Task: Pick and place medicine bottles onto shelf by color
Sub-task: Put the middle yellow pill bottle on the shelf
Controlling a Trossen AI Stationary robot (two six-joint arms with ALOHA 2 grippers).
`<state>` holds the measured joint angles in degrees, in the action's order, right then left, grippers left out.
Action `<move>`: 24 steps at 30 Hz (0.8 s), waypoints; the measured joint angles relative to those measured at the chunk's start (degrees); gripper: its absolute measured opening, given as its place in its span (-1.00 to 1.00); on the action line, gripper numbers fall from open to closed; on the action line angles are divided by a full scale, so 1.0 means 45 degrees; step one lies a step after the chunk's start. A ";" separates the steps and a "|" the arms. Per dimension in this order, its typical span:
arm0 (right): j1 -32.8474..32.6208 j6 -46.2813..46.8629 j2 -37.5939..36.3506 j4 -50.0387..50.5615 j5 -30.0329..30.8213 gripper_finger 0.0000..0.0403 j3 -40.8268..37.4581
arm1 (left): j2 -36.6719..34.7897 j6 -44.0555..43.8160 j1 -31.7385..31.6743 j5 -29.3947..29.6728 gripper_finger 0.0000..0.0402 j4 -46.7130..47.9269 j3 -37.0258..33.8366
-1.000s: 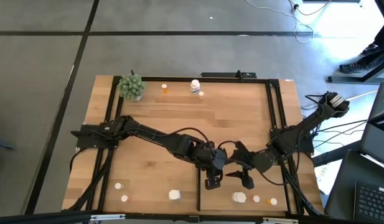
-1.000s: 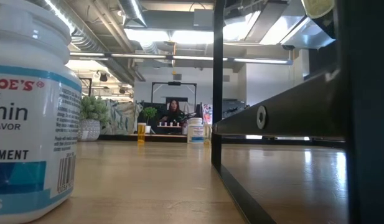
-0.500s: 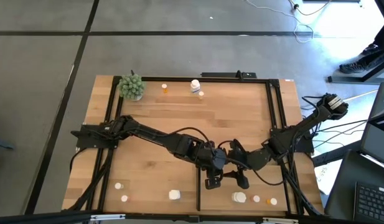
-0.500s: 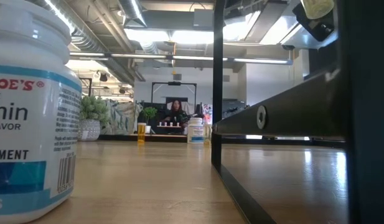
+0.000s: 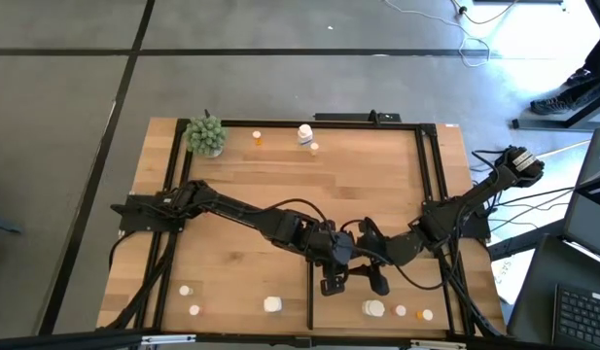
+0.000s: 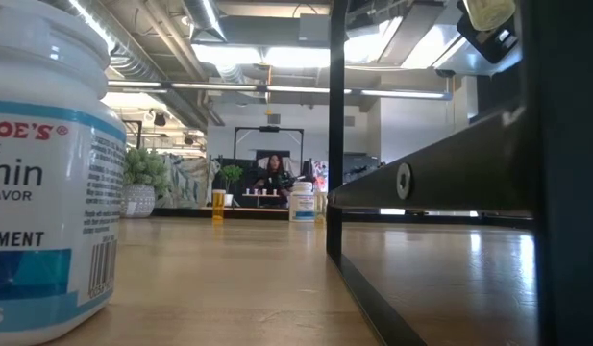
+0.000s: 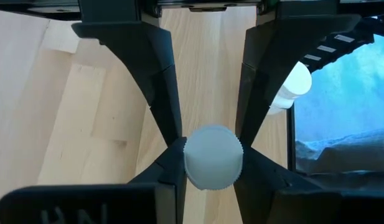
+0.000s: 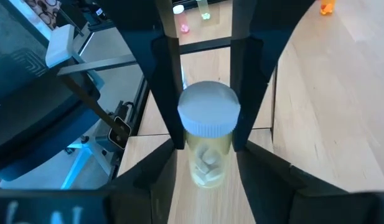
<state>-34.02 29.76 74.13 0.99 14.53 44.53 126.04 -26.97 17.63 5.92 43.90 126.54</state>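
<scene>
Right now, seen from above, both my arms meet near the front middle of the wooden counter, their tips almost touching. My left pincer is clamped on a small bottle with a ribbed white cap, its fingers pressed against both sides of the cap. My right pincer straddles a second bottle, a clear one with a white cap holding pale tablets; its fingers look to touch the cap, though I cannot tell whether the grip has firmed yet. Other bottles stand along the front edge, including a chunky white one, and a few stand at the far edge beside a green plant ball. I cannot make out the shelf surface clearly from here. To do this step well, I judge the right fingers should settle squarely on the cap before lifting, and the two arms should part sideways gently, since they are crowded together and could knock each other's load.
</scene>
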 joint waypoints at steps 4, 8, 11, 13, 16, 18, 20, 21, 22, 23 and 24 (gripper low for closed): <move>0.0000 -0.0004 0.0000 0.0014 -0.0191 -0.20 0.0005 | 0.0000 -0.0007 -0.0015 -0.0021 -0.56 -0.0005 0.0000; 0.0000 -0.0002 0.0000 0.0077 -0.0196 -0.20 0.0010 | 0.0000 -0.0007 -0.0015 -0.0016 -0.56 -0.0010 0.0000; 0.0000 0.0000 0.0000 0.0111 -0.0213 -0.20 0.0010 | 0.0005 -0.0007 -0.0046 -0.0020 -0.56 -0.0035 0.0000; 0.0000 0.0000 -0.0005 0.0155 -0.0246 -0.20 0.0010 | 0.0005 -0.0007 -0.0074 -0.0056 -0.56 -0.0095 -0.0005; 0.0000 0.0006 0.0010 0.0321 -0.0487 -0.20 0.0010 | 0.0005 0.0008 -0.0146 -0.0021 -0.56 -0.0295 -0.0008; 0.0005 0.0126 0.0005 0.0492 -0.0554 -0.20 0.0010 | 0.0005 0.0008 -0.0164 -0.0011 -0.56 -0.0296 -0.0010; -0.0003 0.0267 0.0010 0.0730 -0.0594 -0.20 0.0010 | 0.0005 0.0008 -0.0165 -0.0009 -0.56 -0.0275 -0.0010; -0.0002 0.0252 0.0010 0.0735 -0.0597 -0.20 0.0010 | 0.0005 0.0009 -0.0165 -0.0013 -0.56 -0.0282 -0.0007; -0.0003 0.0220 0.0010 0.0727 -0.0602 -0.20 0.0010 | 0.0005 0.0010 -0.0165 -0.0007 -0.56 -0.0280 -0.0010; 0.0000 0.0161 0.0010 0.0719 -0.0604 -0.20 0.0010 | 0.0005 0.0008 -0.0165 -0.0008 -0.56 -0.0277 -0.0007; 0.0000 0.0074 0.0010 0.0717 -0.0599 -0.20 0.0010 | 0.0005 0.0007 -0.0170 -0.0046 -0.56 -0.0277 -0.0010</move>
<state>-34.02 30.09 74.17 4.22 11.84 44.58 126.06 -26.94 16.86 5.71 42.65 126.50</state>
